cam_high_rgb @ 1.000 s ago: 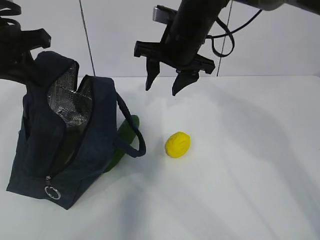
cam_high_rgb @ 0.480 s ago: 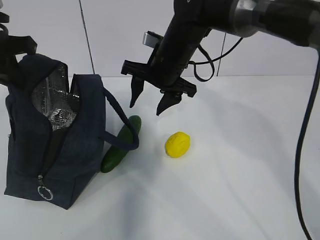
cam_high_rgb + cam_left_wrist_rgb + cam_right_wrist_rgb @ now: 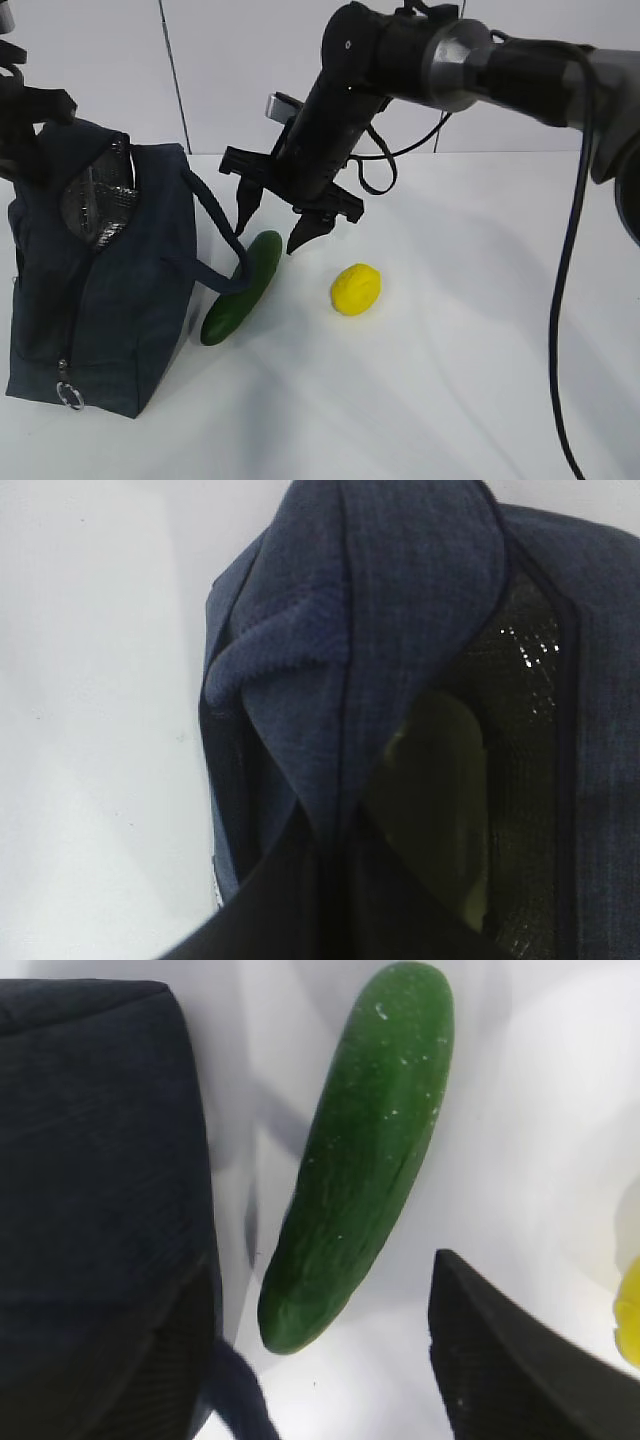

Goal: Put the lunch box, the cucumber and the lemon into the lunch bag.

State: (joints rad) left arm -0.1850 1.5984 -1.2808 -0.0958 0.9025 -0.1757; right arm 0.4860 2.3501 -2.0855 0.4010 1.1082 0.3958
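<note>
The navy lunch bag [image 3: 105,290] stands at the left with its foil-lined mouth [image 3: 95,200] open. My left gripper [image 3: 25,115] is shut on the bag's top fabric [image 3: 400,630]. The lunch box's pale green lid [image 3: 440,800] shows inside the bag. The dark green cucumber [image 3: 242,287] lies on the table beside the bag, also in the right wrist view [image 3: 360,1150]. My right gripper [image 3: 272,228] is open just above the cucumber's far end, one finger [image 3: 510,1360] on each side. The yellow lemon [image 3: 356,288] lies to the right of it.
A loose strap handle [image 3: 215,235] of the bag hangs over the cucumber's middle. The white table [image 3: 450,380] stretches to the right and front. A white wall with a dark seam [image 3: 172,70] stands behind.
My right gripper has come down and to the left, from above the lemon to over the cucumber's far end. The bag has been pulled left and more upright, uncovering the cucumber.
</note>
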